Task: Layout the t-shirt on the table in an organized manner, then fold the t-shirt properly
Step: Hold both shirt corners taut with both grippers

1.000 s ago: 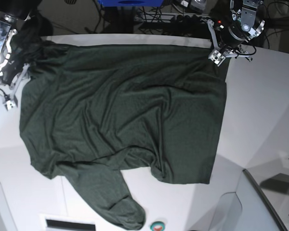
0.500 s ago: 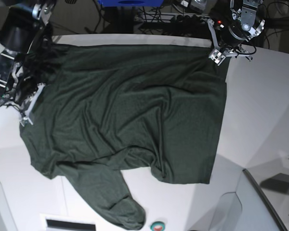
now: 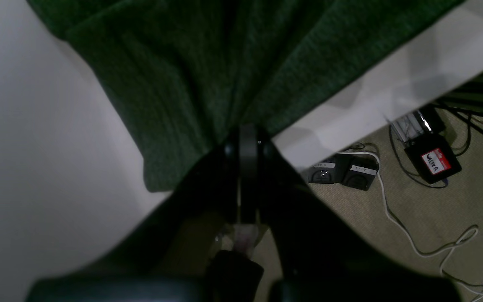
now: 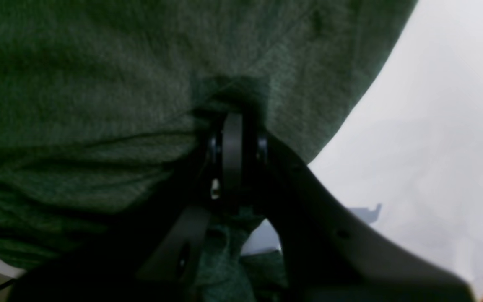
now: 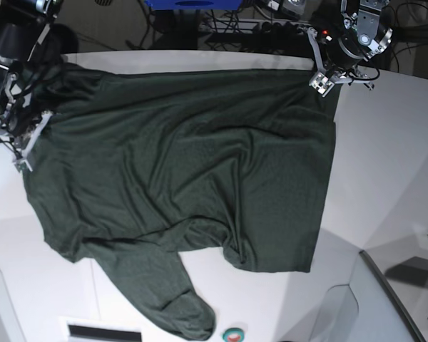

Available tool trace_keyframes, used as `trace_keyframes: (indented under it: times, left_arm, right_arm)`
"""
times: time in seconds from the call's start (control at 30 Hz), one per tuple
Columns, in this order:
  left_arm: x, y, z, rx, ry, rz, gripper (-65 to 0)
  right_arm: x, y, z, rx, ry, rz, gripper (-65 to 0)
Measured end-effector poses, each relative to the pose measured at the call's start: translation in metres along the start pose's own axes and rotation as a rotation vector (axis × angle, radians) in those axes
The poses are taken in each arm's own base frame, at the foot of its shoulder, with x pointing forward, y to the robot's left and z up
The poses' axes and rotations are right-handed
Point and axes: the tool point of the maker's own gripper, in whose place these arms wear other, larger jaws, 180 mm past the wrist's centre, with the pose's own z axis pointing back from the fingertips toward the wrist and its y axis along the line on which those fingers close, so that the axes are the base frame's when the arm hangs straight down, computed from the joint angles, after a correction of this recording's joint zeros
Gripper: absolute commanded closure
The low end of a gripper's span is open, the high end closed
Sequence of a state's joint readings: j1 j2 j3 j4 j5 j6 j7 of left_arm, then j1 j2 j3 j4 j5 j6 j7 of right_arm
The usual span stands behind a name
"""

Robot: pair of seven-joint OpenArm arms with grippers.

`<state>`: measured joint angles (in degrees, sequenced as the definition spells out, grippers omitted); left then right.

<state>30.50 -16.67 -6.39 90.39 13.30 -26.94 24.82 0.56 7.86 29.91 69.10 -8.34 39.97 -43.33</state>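
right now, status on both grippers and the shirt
Left gripper shut on the t-shirt corner at the table edge. Right gripper shut on the opposite edge. Shirt spread, wrinkled, unfolded. Nothing in the way.

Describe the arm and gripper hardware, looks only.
Left gripper: silver-grey metal brackets around a black round wrist, red light on it, thin black cables alongside. Right gripper: same silver brackets, black cylindrical link above. In both wrist views the fingers are matte black, tapering, meeting at their tips. No readable markings.

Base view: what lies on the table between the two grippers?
Only the t-shirt spans the stretch from the right gripper to the left gripper; the base view shows it.
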Motion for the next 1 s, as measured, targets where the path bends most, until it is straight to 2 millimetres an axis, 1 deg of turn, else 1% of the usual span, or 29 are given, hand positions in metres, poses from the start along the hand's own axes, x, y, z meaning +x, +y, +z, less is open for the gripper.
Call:
trace_keyframes:
  times: [0.1,0.13,0.17,0.2,0.27,0.3,0.33,0.37,0.4,0.43,0.47,0.5,0.57,0.6,0.63,0.7,0.77,0.8,0.87,1.0]
  left_arm:
    - [0.0,0.0,0.0,0.0,0.0,0.0,0.0]
    - [0.0,0.0,0.0,-0.001,0.0,-0.001,0.0]
    - [0.0,0.0,0.0,-0.001,0.0,-0.001,0.0]
    - [0.0,0.0,0.0,-0.001,0.0,-0.001,0.0]
    - [0.0,0.0,0.0,-0.001,0.0,-0.001,0.0]
    - [0.0,0.0,0.0,-0.001,0.0,-0.001,0.0]
    - [0.0,0.0,0.0,-0.001,0.0,-0.001,0.0]
    - [0.0,0.0,0.0,-0.001,0.001,-0.002,0.0]
    - [0.0,0.0,0.0,-0.001,0.001,-0.001,0.0]
    - [0.0,0.0,0.0,-0.001,0.0,-0.001,0.0]
    - [0.0,0.0,0.0,-0.001,0.0,-0.001,0.0]
    - [0.0,0.0,0.0,-0.001,0.0,-0.001,0.0]
    - [0.0,0.0,0.0,0.0,0.001,-0.001,0.0]
    - [-0.001,0.0,0.0,0.002,0.003,-0.002,0.0]
    - [0.0,0.0,0.0,0.002,0.002,-0.001,0.0]
    - [0.0,0.001,0.0,0.001,-0.003,0.003,0.0]
    - [-0.001,0.002,0.0,0.003,0.001,0.004,0.0]
    - [-0.001,0.001,0.0,0.003,0.001,0.004,0.0]
    - [-0.001,0.001,0.0,0.002,0.002,0.003,0.0]
    - [-0.001,0.001,0.0,0.003,0.001,0.003,0.0]
  right_arm:
    - [-0.004,-0.002,0.005,-0.019,0.011,-0.007,-4.7]
    - [-0.01,-0.004,0.008,-0.03,0.016,-0.036,-6.9]
    - [-0.013,-0.008,0.012,-0.045,0.01,-0.068,-11.3]
    - [-0.015,-0.014,0.017,-0.064,0.0,-0.103,-17.7]
    - [-0.009,-0.029,0.029,-0.109,-0.039,-0.152,-34.8]
    - [-0.001,-0.039,0.034,-0.125,-0.073,-0.188,-43.7]
    - [0.011,-0.049,0.04,-0.127,-0.13,-0.242,-51.0]
    - [0.023,-0.056,0.045,-0.113,-0.203,-0.303,-55.2]
    - [0.032,-0.064,0.05,-0.091,-0.278,-0.362,-56.9]
    - [0.031,-0.071,0.051,-0.075,-0.307,-0.41,-56.9]
    - [0.024,-0.074,0.048,-0.049,-0.302,-0.452,-56.9]
    - [0.01,-0.076,0.042,-0.031,-0.262,-0.48,-56.9]
    - [-0.02,-0.072,0.026,0.028,-0.162,-0.53,-56.6]
    - [-0.028,-0.067,0.019,0.065,-0.15,-0.565,-55.2]
    - [-0.022,-0.068,0.017,0.099,-0.203,-0.604,-53.1]
    - [-0.018,-0.069,0.012,0.134,-0.204,-0.637,-49.7]
    - [-0.009,-0.065,0.01,0.18,-0.238,-0.668,-47.7]
    - [-0.007,-0.064,0.009,0.191,-0.261,-0.684,-47.4]
    - [-0.009,-0.063,0.009,0.199,-0.266,-0.696,-47.4]
    - [-0.009,-0.058,0.007,0.204,-0.246,-0.666,-47.1]
